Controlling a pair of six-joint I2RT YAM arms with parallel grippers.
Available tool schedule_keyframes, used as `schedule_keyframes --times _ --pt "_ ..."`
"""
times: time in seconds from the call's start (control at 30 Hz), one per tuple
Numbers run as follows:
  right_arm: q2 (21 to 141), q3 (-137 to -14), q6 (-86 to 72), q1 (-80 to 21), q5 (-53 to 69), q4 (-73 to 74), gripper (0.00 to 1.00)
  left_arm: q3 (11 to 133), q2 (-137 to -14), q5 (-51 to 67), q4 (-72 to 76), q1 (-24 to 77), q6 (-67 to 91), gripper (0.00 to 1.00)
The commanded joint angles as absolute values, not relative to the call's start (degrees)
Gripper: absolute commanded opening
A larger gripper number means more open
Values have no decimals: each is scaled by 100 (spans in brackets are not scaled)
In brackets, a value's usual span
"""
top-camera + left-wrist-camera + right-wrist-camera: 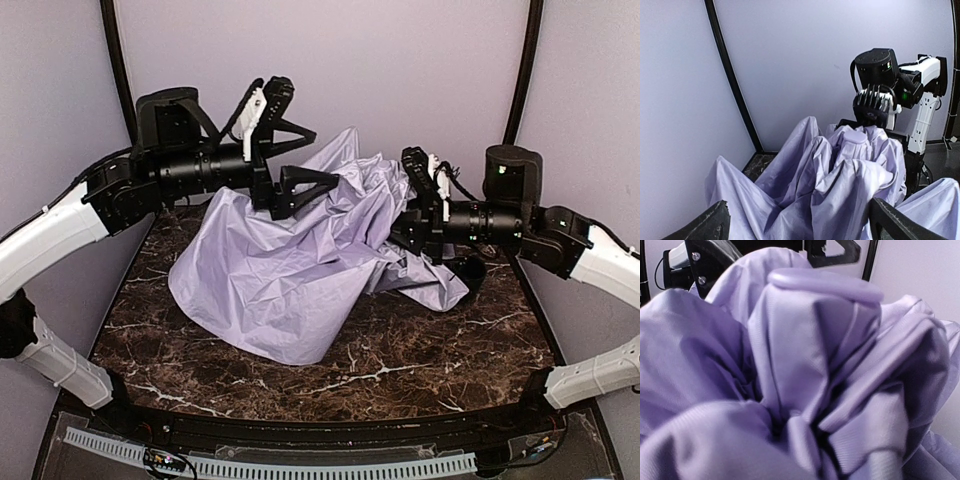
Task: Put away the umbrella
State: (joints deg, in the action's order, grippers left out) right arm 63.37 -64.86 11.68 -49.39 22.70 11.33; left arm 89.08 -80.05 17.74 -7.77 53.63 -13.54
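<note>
Loosely bunched umbrella (280,270) held in right claw (412,196).

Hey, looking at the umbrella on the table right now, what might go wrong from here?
The umbrella lies loose and crumpled across the table, so the open left gripper over it may pinch just one fold and drag the cloth instead of gathering it. The right gripper is buried in bunched fabric and its camera sees mostly cloth, so a weak or slipping hold there could go unnoticed.
</note>
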Motion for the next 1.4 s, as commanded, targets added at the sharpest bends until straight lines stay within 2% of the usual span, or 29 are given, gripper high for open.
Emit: schedule_keyframes --times 0.0,0.27,0.33,0.43,0.57,0.67,0.77,0.83,0.9,0.93,0.97,1.1,1.23,1.27,1.33,1.37 --pt "6270 -6548 1118 -4811 1520 1323 0 8977 -7445 1595 -771 5342 -1547 99" --pt "6295 -6938 1040 -4644 874 1817 0 8874 -6892 1579 -1524 5308 -1690 99" --pt "6263 -7076 994 -4538 756 1957 0 8642 -6632 1874 -1765 5211 -1674 99" --pt "6189 -7171 1038 -4402 854 2064 0 8271 -6281 2168 -2048 5118 -1595 99" --pt "6096 -7161 1297 -4393 1333 2086 0 7875 -6326 1531 -2023 5070 -1716 99" --pt "6118 -7271 1372 -4393 1647 2142 0 7831 -6689 1329 -1836 5054 -1864 94" --pt "6220 -7411 1527 -4393 2034 2342 0 7870 -7079 1474 -1444 5054 -1992 83" --pt "6356 -7523 1736 -4389 2459 2612 0 7962 -7274 1471 -1099 5054 -1973 69" --pt "6523 -7650 1878 -4396 2928 2886 2 8196 -7501 1552 -849 5060 -1795 36" --pt "6600 -7703 1888 -4402 3112 2921 3 8368 -7623 1779 -835 5062 -1725 23" --pt "6675 -7756 1871 -4406 3249 2903 4 8569 -7736 2146 -855 5067 -1715 16" --pt "7027 -8055 1610 -4466 3602 2706 7 8649 -8086 3085 -410 5177 -1575 0" --pt "7536 -8599 1619 -4696 3949 2839 13 9150 -8615 3544 -300 5299 -1333 0" --pt "7652 -8749 1642 -4782 3936 2916 16 9241 -8708 3695 -229 5333 -1255 0" --pt "7832 -9065 1696 -4937 3943 3073 36 9390 -8870 3913 -200 5404 -1177 0" --pt "7885 -9175 1708 -4994 3955 3125 43 9444 -8932 3927 -219 5419 -1182 0"
